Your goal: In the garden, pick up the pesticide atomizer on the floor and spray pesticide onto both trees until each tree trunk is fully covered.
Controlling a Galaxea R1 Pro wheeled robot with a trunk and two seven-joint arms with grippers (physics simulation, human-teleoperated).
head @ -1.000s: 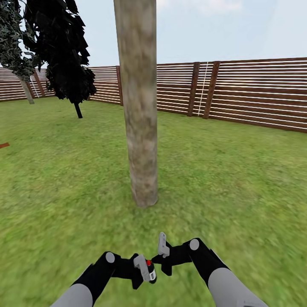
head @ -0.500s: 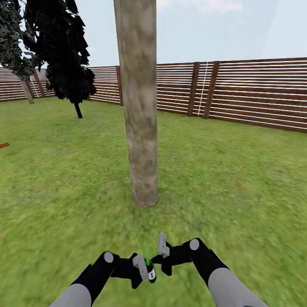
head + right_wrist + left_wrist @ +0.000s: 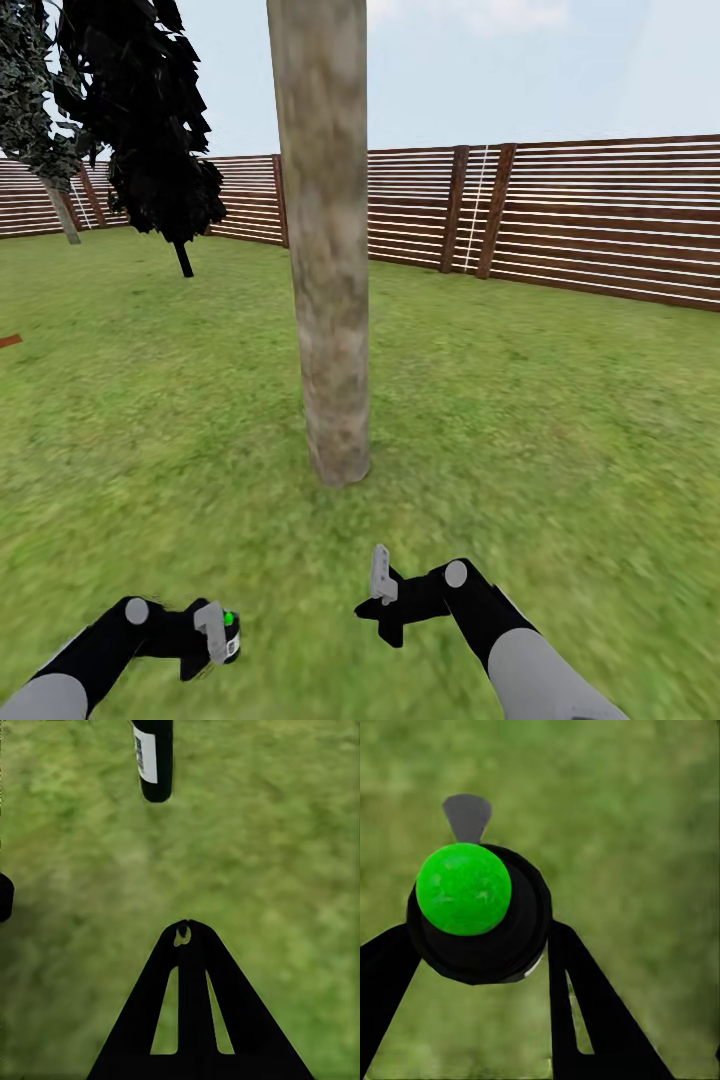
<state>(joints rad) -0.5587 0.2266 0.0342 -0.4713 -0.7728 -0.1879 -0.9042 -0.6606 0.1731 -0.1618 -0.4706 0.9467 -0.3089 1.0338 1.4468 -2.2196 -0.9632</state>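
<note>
The pesticide atomizer (image 3: 230, 634), a black bottle with a bright green top, hangs low over the lawn at the lower left, with my left gripper (image 3: 218, 646) shut on it. In the left wrist view the green top (image 3: 463, 889) sits between the black fingers (image 3: 585, 1005). A thick, pale mottled tree trunk (image 3: 330, 300) rises straight ahead, just beyond both arms. My right gripper (image 3: 383, 597) is shut and holds nothing, below and slightly right of the trunk's base; its fingertips (image 3: 185, 928) touch over grass. The right wrist view also catches the atomizer's labelled body (image 3: 153, 757).
A near-black conifer (image 3: 150, 120) stands at the back left. Behind it is another tree with a slim pale trunk (image 3: 65, 215). A brown slatted fence (image 3: 560, 215) runs along the back. Open lawn (image 3: 560, 420) lies on both sides of the near trunk.
My left arm has swung out to the left with the atomizer, away from the right gripper. The atomizer's top went from red to green. The right arm and the view have not moved.
</note>
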